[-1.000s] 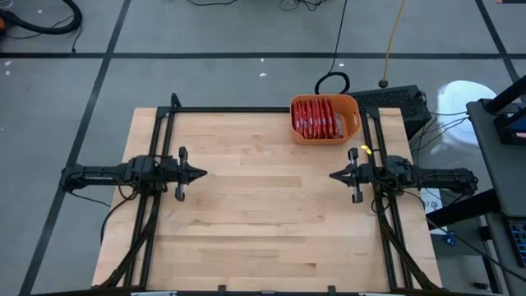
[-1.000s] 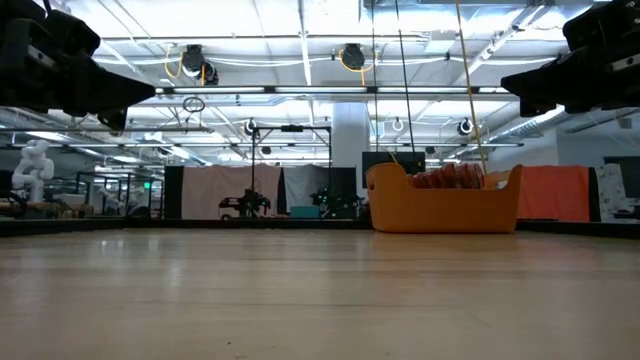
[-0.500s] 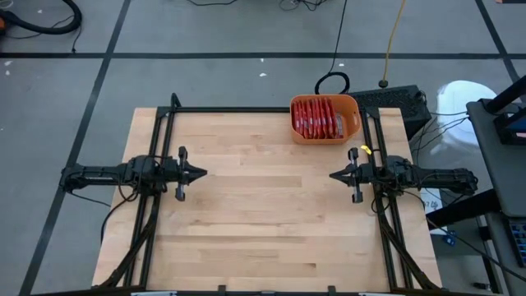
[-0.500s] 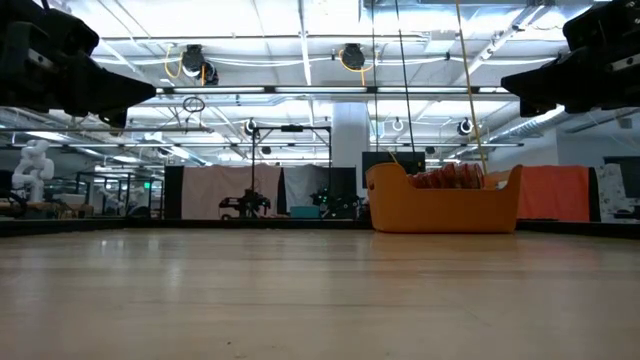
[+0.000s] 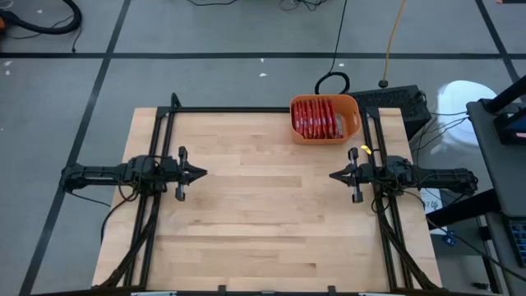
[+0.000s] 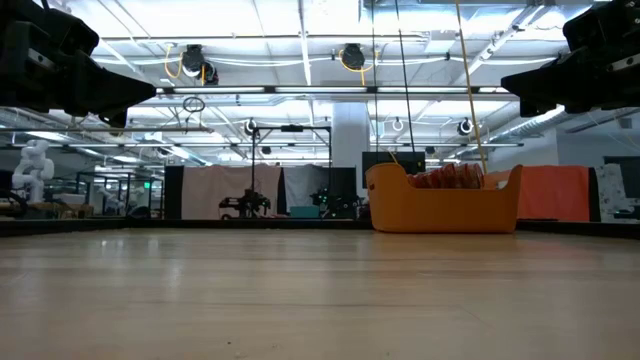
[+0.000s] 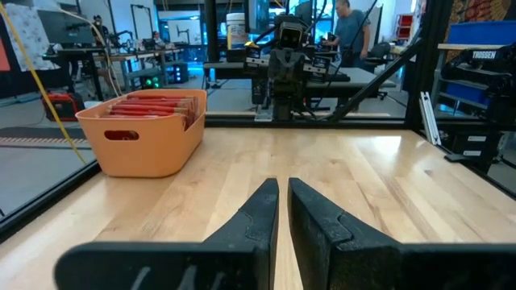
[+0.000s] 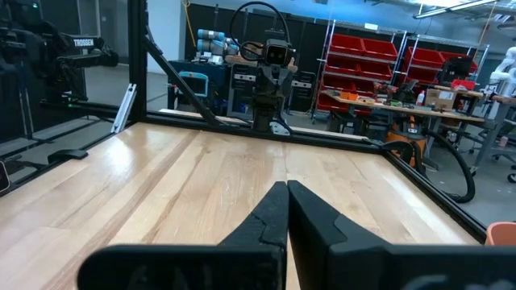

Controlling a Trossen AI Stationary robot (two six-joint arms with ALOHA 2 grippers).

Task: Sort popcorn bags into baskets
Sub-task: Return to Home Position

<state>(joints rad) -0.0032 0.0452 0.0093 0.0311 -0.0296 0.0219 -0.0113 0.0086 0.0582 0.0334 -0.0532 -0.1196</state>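
The left pincer (image 5: pixel 201 173) and right pincer (image 5: pixel 333 175) hang closed and empty over the bench (image 5: pixel 263 230) — facing each other. At the far right corner, popcorn bags (image 5: pixel 319 119) stand packed in the orange tub (image 5: pixel 354 123) — sorting looks done.

The word TROSSEN is readable in white on a dark housing (image 7: pixel 485 58) beyond the table (image 7: pixel 347 161) edge, and likewise on the dark housing (image 8: pixel 85 44) seen from the right wrist.
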